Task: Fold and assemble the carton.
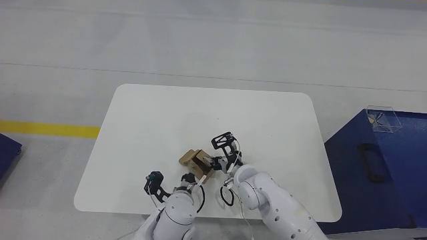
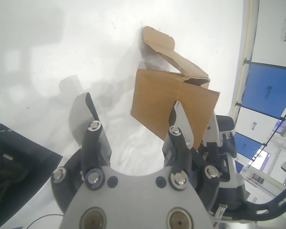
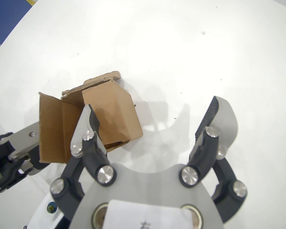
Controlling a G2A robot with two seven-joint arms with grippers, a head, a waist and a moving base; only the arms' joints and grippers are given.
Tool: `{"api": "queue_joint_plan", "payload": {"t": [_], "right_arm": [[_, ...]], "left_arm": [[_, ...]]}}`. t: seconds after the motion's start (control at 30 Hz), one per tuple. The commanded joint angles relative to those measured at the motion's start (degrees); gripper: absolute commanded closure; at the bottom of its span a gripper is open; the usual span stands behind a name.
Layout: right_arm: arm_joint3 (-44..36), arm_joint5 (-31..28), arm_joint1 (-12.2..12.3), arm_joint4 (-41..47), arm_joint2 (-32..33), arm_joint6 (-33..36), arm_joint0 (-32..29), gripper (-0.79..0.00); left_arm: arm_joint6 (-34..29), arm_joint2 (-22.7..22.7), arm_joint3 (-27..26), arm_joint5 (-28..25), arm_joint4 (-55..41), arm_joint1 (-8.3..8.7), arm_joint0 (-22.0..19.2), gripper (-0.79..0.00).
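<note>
Currently on record, for your attention:

**Item:** small brown cardboard carton (image 3: 112, 110), part-folded, lying on the white table (image 1: 267, 113) toward its near edge, a little left of centre. The body is formed into a rough box. One creased flap (image 3: 51, 129) stands open on the side facing the left arm. The far end is ragged and not closed.

**Tools:**
- Left gripper (image 2: 132, 98): fingers spread wide, holding nothing, one finger just beside the open flap.
- Right gripper (image 3: 151, 102): likewise wide and empty, set at the carton's right. One finger is against the body or just short of it; you cannot tell which.

**Risks, as judged:**
- Nothing pins the carton, so a push on the flap from one side would likely slide or tip the box instead of folding it.
- Both tools crowd one small item, and their fingers could collide behind the flap.
- The worn edges may buckle or tear under a hard press.
- A flap folded out of order could block the closure, so check the sequence before you commit.
</note>
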Motion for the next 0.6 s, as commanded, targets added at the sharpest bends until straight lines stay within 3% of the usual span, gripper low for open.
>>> {"api": "queue_joint_plan", "payload": {"t": [0.0, 0.1, 0.17, 0.57], "right_arm": [[0.00, 0.10, -0.10, -0.10, 0.24, 0.00, -0.08, -0.785], [-0.04, 0.20, -0.26, -0.30, 0.47, 0.03, -0.26, -0.785], [-0.08, 0.18, -0.36, -0.45, 0.64, -0.03, -0.36, -0.785], [-0.12, -0.11, -0.78, -1.75, 1.74, -0.38, -1.55, -0.785]], "left_arm": [[1.35, -0.07, -0.85, -1.71, 0.70, -0.26, 0.75, -0.634], [1.49, 0.09, -0.97, -2.69, 1.55, -0.56, 1.10, -0.705], [1.17, 0.11, -0.08, -2.33, 1.91, -0.80, 0.48, -0.711], [1.93, 2.67, 8.32, 1.02, 1.87, -3.71, -4.82, -0.600]]}}
